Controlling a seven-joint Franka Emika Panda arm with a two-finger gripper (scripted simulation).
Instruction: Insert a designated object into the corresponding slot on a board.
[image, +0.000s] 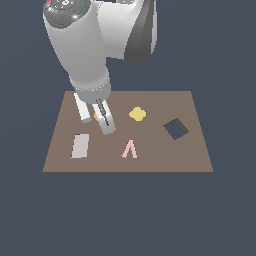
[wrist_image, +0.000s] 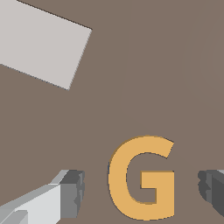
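While the end effector (wrist_image: 140, 186) gapes released, the orange G piece (wrist_image: 142, 177) lies between its fingers.

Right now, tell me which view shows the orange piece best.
The wrist view. There the orange piece shows whole as a G shape lying flat on the board, between the open claw fingers. In the exterior view only an orange sliver shows, with the claw fingers hiding the rest.

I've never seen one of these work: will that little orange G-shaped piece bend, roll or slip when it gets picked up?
The orange piece looks like a flat, thick-edged letter, so it probably stays stiff. It lies flat on the board, so rolling seems unlikely. The end effector has fingers on either side of it; its curved side may twist or slip slightly when squeezed.
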